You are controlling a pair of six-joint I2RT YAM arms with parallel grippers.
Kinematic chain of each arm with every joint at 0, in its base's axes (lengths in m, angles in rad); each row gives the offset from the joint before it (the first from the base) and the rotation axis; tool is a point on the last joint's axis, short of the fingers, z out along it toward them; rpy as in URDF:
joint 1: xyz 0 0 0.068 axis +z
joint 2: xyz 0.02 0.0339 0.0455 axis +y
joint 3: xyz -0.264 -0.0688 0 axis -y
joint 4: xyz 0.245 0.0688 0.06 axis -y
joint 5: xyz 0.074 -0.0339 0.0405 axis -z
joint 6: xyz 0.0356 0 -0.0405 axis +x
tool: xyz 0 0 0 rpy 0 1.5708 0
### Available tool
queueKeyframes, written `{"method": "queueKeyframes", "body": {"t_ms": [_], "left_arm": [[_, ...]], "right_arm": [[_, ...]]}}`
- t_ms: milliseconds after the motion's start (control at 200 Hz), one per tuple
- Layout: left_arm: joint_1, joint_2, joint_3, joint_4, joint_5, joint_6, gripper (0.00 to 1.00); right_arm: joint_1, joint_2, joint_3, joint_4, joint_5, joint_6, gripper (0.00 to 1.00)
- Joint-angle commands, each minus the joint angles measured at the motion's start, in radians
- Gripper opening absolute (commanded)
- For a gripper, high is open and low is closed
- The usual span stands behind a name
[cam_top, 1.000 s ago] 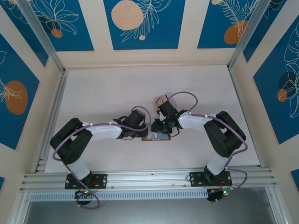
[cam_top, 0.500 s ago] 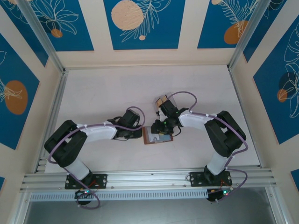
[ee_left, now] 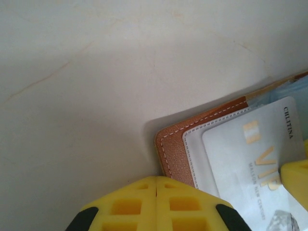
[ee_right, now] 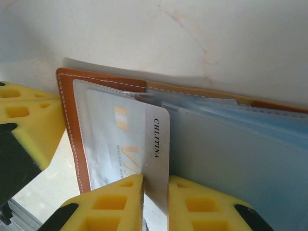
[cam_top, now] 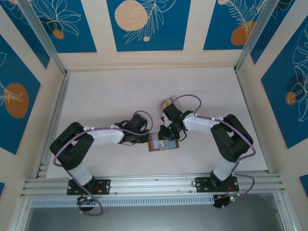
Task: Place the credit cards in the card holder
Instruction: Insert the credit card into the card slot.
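Left gripper (ee_left: 156,186) has pressed shut at the card holder (ee_left: 171,149); right gripper (ee_right: 155,192) is part open over a credit card (ee_right: 144,139) (over its inside).

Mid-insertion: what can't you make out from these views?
Right wrist: the credit card stands between the jaws of the right gripper, but the frame's bottom edge cuts off the contact; pinched or loose, cannot tell.
Top external: the pockets of the card holder, covered by both wrists and too small.
Left wrist: what lies under the shut left gripper, hidden by the gripper itself.
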State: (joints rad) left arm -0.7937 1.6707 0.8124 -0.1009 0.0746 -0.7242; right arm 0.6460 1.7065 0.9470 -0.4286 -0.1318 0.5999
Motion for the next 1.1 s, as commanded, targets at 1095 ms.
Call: {"method": "queueKeyframes", "body": {"t_ms": [1095], "left_arm": [[-0.105,0.165,0.009,0.045,-0.035,-0.096,0.00]], "right_arm": [[0.065,-0.094,0.110,-0.237,0.244,-0.031,0.46]]}}
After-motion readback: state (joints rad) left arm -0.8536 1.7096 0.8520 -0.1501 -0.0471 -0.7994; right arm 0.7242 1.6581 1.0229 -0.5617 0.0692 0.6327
